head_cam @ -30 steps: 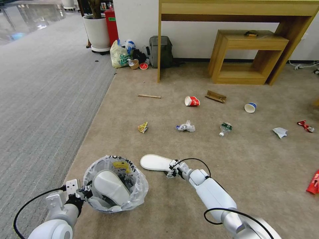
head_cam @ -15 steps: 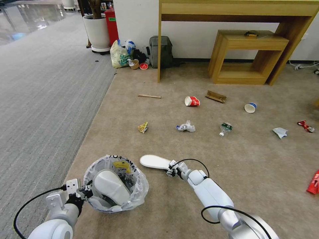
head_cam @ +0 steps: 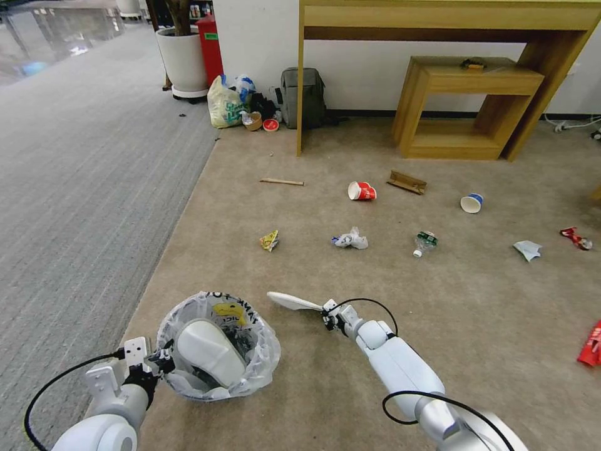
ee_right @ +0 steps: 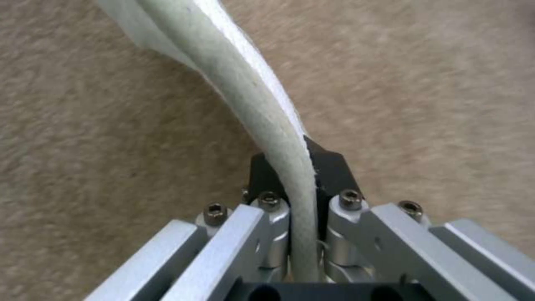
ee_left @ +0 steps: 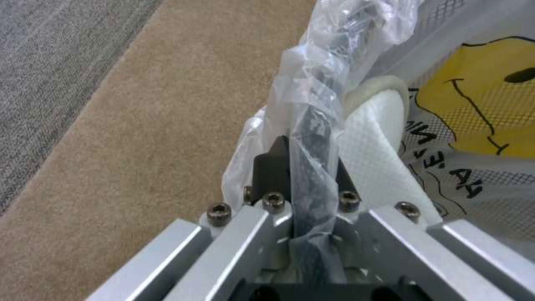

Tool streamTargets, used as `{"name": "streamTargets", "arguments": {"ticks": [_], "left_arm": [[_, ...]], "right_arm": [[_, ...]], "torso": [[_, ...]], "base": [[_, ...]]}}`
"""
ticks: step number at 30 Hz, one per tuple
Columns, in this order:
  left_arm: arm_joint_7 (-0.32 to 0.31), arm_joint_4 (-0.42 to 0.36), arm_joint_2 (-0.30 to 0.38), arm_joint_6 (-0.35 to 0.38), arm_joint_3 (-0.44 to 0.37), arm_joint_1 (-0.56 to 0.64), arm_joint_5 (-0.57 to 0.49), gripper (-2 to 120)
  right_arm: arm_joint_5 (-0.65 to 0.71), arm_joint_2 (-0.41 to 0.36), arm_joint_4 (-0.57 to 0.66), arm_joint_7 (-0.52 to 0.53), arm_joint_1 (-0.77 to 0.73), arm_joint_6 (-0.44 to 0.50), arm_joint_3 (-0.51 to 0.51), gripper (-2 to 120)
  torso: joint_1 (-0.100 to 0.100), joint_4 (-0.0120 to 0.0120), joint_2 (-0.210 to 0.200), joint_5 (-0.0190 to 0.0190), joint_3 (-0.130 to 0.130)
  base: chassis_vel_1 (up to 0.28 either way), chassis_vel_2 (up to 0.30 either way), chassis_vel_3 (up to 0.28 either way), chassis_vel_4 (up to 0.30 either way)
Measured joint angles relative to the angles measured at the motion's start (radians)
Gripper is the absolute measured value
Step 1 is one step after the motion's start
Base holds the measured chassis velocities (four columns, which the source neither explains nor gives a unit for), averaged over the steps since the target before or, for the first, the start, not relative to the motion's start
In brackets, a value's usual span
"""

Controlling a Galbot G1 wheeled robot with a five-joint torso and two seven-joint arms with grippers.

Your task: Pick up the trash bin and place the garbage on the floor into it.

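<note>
Near centre on the floor (head_cam: pixel 325 351): right end effector (head_cam: pixel 327 311), jaws closed on the edge of a white slipper (head_cam: pixel 293 301), which is turned on its side and is still down on the carpet, toe end pointing left toward the bin (head_cam: pixel 216 346). The right wrist view confirms the grip: the slipper (ee_right: pixel 245 92) passes between the two black pads (ee_right: pixel 334 167), pinched thin at the sole rim. Near left: left end effector (head_cam: pixel 156 363), jaws clamped on the bin's rim through the plastic liner (ee_left: pixel 312 125); bin held upright, mouth open upward, a first slipper (head_cam: pixel 210 351) already lodged inside and taking much of the opening. Far on the floor, well apart from both arms: stick, yellow wrapper (head_cam: pixel 269 240), red cup (head_cam: pixel 362 190), cardboard scrap, crumpled wrapper, bottle (head_cam: pixel 424 242), blue cup, paper, red litter at right. Step in hand, as judged: taking hold of the second slipper for the bin. Handling notes: the sole is limp and held at one end, so the free end will droop; bring it well above the rim before moving across, else the toe may catch the liner and tip the bin. Aim the toe for the gap beside the lodged slipper, lower it in endwise, and release only once most of its length is below the rim. Bin to be kept steady and level meanwhile.
</note>
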Motion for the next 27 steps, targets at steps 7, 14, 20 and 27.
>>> {"name": "streamTargets", "arguments": {"ticks": [7, 14, 20, 27], "left_arm": [[0.000, -0.004, 0.002, 0.000, 0.004, -0.008, 0.000, 0], [-0.002, -0.008, 0.006, 0.004, 0.016, -0.017, 0.005, 0], [-0.022, -0.004, 0.017, 0.025, 0.042, -0.040, 0.017, 0], [-0.040, -0.011, 0.035, 0.038, 0.062, -0.048, 0.018, 0]], "right_arm": [[0.073, -0.069, 0.239, 0.056, -0.092, -0.031, 0.008, 2], [0.210, -0.158, 0.579, 0.073, -0.163, -0.102, 0.033, 2], [0.364, -0.252, 0.921, 0.070, -0.164, -0.206, -0.006, 2], [0.559, -0.285, 1.105, 0.047, -0.135, -0.249, -0.132, 2]], "torso": [[0.000, -0.0002, 0.000, 0.0002, 0.000], [0.000, -0.0003, 0.000, -0.0002, 0.000], [0.000, -0.0004, 0.000, -0.0002, 0.000], [0.000, -0.0002, 0.000, -0.0002, 0.000]], "base": [[0.000, 0.000, 0.000, 0.000], [0.000, 0.000, 0.000, 0.000], [0.000, 0.000, 0.000, 0.000], [0.000, 0.000, 0.000, 0.000]]}}
